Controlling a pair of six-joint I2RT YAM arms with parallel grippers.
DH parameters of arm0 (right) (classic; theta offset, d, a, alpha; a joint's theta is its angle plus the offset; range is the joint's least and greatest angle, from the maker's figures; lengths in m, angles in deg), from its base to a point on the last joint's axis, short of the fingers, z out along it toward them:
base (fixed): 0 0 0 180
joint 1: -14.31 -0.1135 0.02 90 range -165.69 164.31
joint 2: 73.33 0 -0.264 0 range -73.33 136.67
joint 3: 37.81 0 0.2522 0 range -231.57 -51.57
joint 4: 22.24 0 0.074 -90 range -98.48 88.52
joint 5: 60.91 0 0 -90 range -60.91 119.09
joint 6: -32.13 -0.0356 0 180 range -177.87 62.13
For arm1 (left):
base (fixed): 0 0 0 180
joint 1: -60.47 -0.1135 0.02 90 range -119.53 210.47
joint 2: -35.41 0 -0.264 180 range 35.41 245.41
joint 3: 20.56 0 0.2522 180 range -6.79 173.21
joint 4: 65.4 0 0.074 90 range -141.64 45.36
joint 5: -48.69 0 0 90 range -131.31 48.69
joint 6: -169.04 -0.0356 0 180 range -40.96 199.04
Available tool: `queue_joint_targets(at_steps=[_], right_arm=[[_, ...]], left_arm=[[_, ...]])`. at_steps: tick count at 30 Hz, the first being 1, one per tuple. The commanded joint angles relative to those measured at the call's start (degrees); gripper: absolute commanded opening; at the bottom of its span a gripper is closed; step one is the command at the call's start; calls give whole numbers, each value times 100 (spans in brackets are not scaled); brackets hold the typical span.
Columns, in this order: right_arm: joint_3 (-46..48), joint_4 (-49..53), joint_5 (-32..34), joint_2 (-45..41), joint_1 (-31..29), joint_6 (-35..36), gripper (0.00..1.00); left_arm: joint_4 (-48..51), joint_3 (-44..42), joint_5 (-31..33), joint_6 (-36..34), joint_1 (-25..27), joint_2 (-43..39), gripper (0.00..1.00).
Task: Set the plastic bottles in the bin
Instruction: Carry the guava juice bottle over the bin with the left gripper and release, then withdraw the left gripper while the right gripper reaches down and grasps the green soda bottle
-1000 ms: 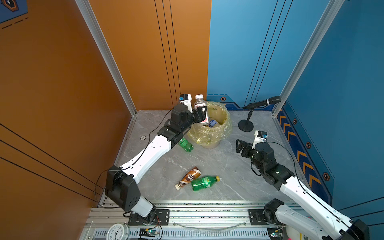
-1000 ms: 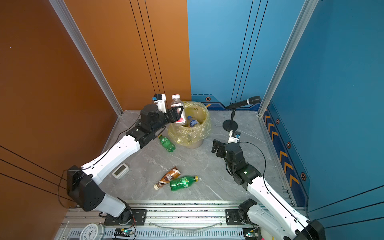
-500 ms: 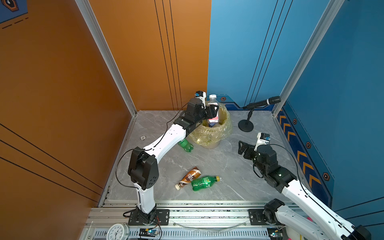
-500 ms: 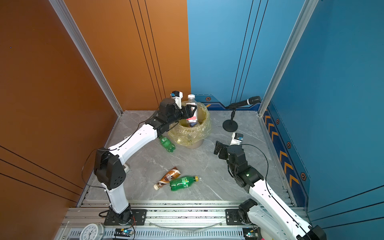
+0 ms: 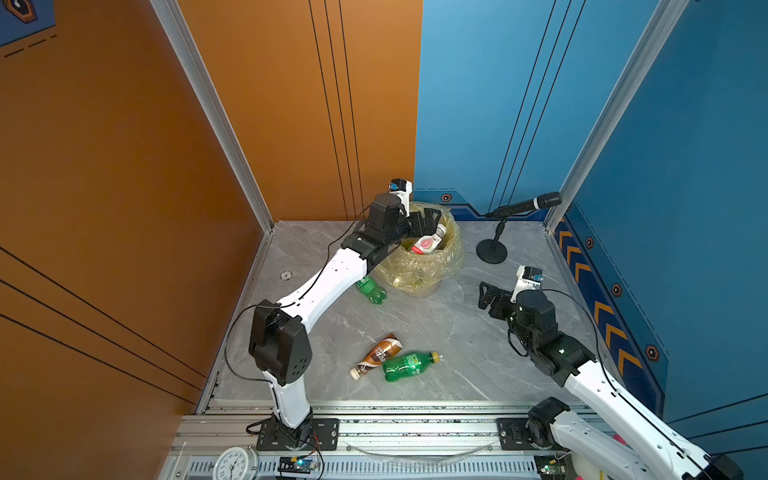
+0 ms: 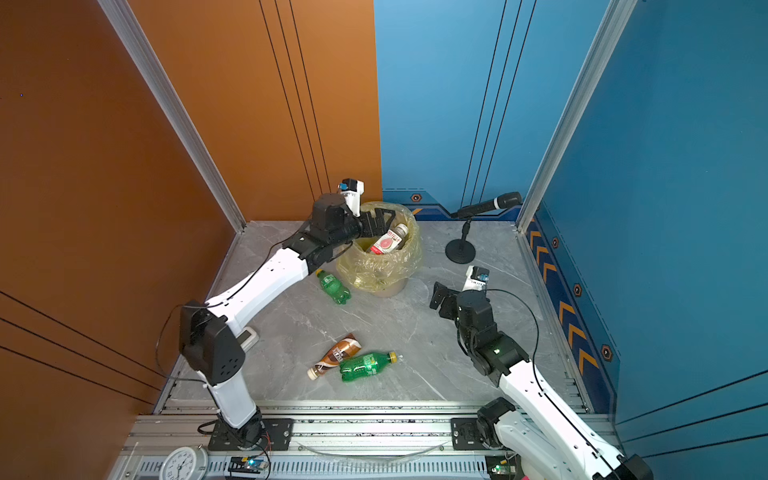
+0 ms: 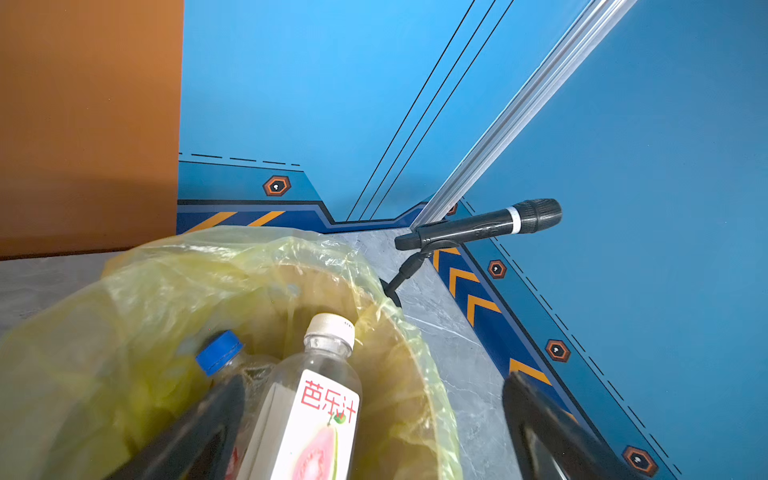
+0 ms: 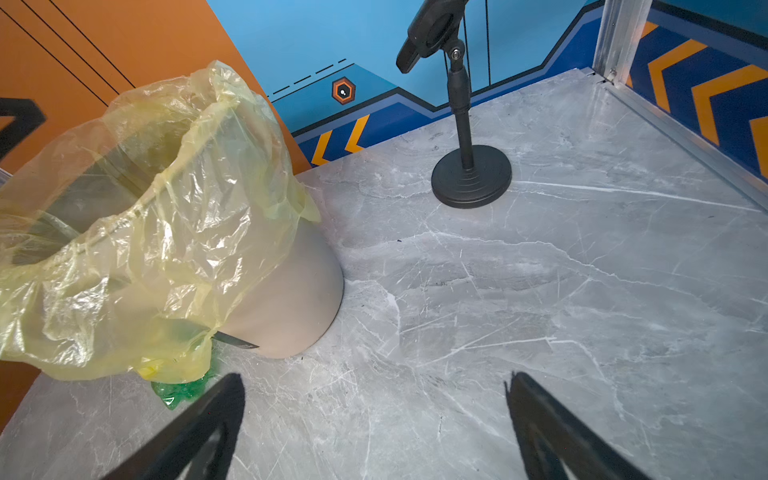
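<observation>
The clearest writing is on the clear red-labelled bottle: red characters 芭乐汁 above a picture of a cut pink guava, under a white cap. It leans inside the bin, cap uppermost. A clear blue-capped bottle lies beside it, and anything deeper is blurred by the crinkled yellow bag. The left gripper hovers over the bin's mouth with its jaws spread wide. In the left wrist view the labelled bottle sits between them, gripped by neither.

Three bottles lie on the grey marble table. A green bottle is just beside the bin's base, partly hidden by the left arm in a top view. Near the front, a brown-and-white sleeved bottle lies side by side with a green yellow-capped bottle, seemingly touching; their print is too small to read. The right gripper hangs above bare table, jaws wide and empty. A microphone on a stand sits by the far corner. A clock is cut off at the front rail
</observation>
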Motion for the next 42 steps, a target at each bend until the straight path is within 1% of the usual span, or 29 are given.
queue_joint_targets(at_steps=[1,3,6,9,11,14,16,19,22,24,27,30,35,38,42], right_arm=[[71,118,19,-28,55,-44,100],[61,87,-24,21,55,-61,100],[45,42,-107,93,64,-110,100],[39,36,-157,182,63,-188,100],[27,24,-199,256,55,-236,100],[5,40,-258,356,55,-319,100],[-24,35,-287,417,46,-381,100],[-96,147,-303,520,5,-547,100],[-169,374,-227,613,-133,-877,100],[-202,585,-82,632,-301,-1224,100],[-156,900,106,657,-686,-1987,100],[17,1086,393,661,-1291,-2865,100],[228,1426,1518,679,-2896,-4392,100],[244,1570,2068,791,-3650,-5192,100],[99,1523,2551,1223,-4399,-5841,100]], left_arm=[[-329,-416,244,-357,-59,-924,98],[-386,-808,452,-454,-44,-1363,98],[-404,-1802,976,-535,-23,-2172,98],[-448,-3051,1574,-419,2,-3060,98],[-383,-4097,1903,-315,14,-3634,98],[-111,-4996,2241,-250,-49,-4254,98],[138,-5172,2263,-298,-160,-4513,98],[450,-5191,2298,-434,-249,-4703,98],[518,-5309,2303,-380,-311,-4754,98],[419,-5468,2241,-290,-339,-4760,98],[228,-5690,2184,-164,-383,-4789,98],[182,-5800,2120,-175,-452,-4803,98],[209,-5989,1884,-165,-684,-4882,98],[207,-6140,1717,-114,-815,-5003,98],[233,-6348,1503,-41,-992,-5180,98]])
